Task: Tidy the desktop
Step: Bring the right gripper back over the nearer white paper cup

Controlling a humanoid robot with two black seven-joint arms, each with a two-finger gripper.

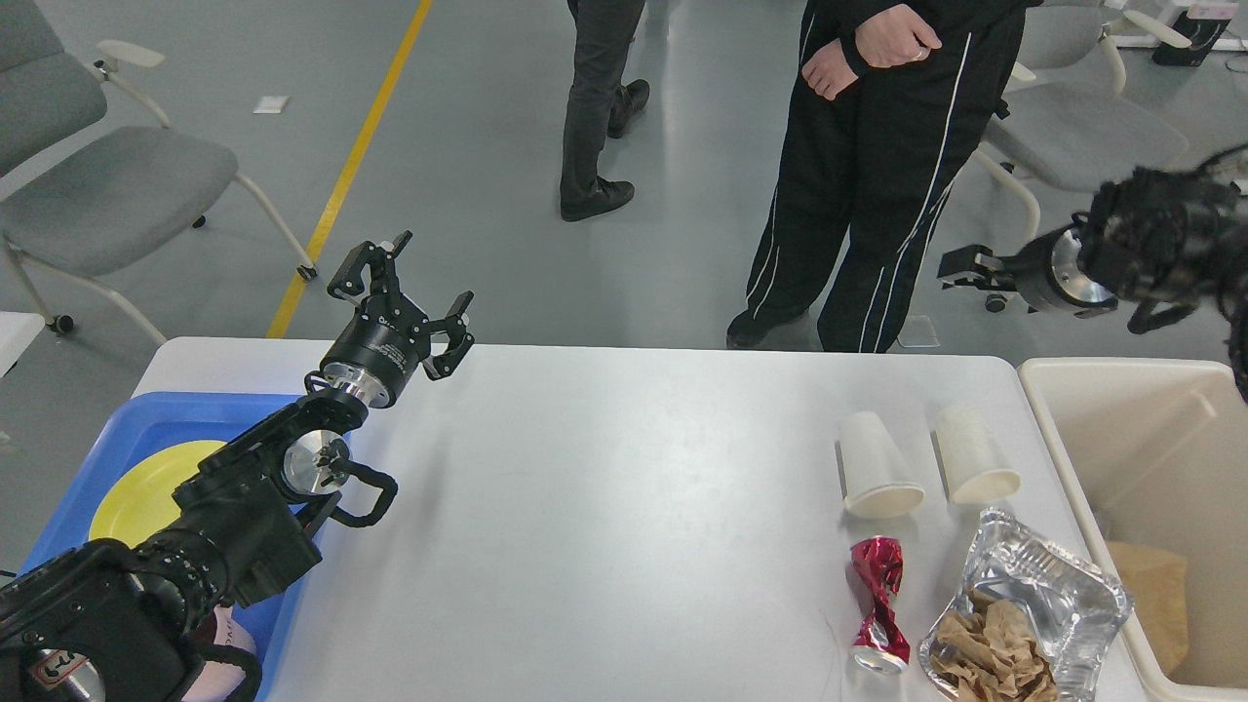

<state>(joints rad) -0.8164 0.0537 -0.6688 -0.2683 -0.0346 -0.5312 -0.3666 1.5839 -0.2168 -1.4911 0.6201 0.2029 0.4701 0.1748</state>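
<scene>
The desktop (604,507) is a wide white tabletop. On its right part lie two white paper cups (879,468) (975,458) on their sides, a crushed red can (877,604) and a foil tray (1063,585) holding crumpled brown paper (990,653). My left gripper (408,283) is open and empty, raised over the table's far left edge. My right gripper (960,265) is high beyond the table's far right corner, well above the cups. It is seen small and dark, so its fingers cannot be told apart.
A beige bin (1092,390) stands at the right edge with a brown paper bag (1155,600) in it. A blue tray (146,414) with a yellow plate (146,487) sits at the left. People and grey chairs stand beyond the far edge.
</scene>
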